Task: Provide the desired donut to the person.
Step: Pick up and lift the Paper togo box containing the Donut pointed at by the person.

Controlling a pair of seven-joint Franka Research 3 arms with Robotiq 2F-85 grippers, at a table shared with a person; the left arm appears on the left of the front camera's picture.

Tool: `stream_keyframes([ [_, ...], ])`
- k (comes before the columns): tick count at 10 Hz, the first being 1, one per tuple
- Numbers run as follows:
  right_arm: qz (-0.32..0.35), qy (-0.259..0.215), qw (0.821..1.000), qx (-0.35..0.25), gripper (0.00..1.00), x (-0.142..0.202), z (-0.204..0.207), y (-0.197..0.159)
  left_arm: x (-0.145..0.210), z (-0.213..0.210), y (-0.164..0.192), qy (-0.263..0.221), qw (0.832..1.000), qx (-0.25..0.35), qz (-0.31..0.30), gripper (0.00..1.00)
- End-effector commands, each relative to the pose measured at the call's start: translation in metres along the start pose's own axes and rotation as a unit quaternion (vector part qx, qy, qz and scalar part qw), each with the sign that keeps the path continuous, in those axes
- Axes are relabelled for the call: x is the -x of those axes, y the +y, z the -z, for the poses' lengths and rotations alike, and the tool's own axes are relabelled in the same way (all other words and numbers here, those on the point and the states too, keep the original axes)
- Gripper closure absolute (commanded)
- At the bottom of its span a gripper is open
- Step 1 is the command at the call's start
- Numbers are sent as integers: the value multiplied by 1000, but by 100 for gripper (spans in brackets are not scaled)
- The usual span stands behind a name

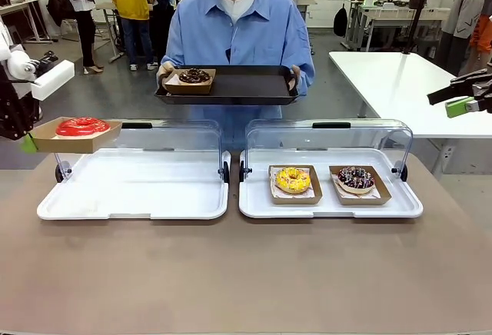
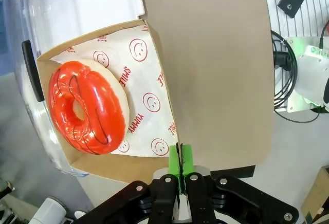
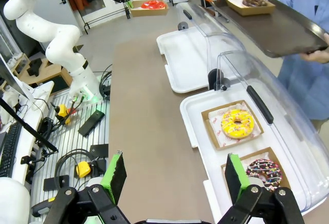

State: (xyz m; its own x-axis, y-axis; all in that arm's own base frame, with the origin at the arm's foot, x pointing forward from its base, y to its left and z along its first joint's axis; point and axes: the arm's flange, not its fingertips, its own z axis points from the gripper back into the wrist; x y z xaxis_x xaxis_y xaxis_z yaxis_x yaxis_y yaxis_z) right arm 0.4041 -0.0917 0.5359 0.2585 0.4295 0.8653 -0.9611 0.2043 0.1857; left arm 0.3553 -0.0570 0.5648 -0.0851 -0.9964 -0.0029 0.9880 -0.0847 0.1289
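The left gripper [image 2: 180,163] pinches with its jaws the edge of the cardboard box [image 2: 123,170] carrying the red donut [image 2: 87,108], lifted in the air beside the left white tray [image 1: 131,197] on the bench [image 1: 231,273]. The right gripper [image 3: 175,175] has its jaws spread. The person [image 1: 238,28] holds a black tray [image 1: 246,85].

Bright even overhead light, faint soft shadows on the surface [image 1: 231,273], white glints on the red donut [image 2: 87,108], pale reflections on the clear covers [image 1: 327,137], wrist views bowed at edges
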Motion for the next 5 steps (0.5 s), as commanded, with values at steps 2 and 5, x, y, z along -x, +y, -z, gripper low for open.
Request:
stream_keyframes([
  [2,-4,-7,1000,-2,0,-1,0,0,2,-3,-4,4,1000,-3,3,100],
  [5,-4,-7,1000,-2,0,-1,0,0,2,-3,-4,4,1000,-3,3,100],
])
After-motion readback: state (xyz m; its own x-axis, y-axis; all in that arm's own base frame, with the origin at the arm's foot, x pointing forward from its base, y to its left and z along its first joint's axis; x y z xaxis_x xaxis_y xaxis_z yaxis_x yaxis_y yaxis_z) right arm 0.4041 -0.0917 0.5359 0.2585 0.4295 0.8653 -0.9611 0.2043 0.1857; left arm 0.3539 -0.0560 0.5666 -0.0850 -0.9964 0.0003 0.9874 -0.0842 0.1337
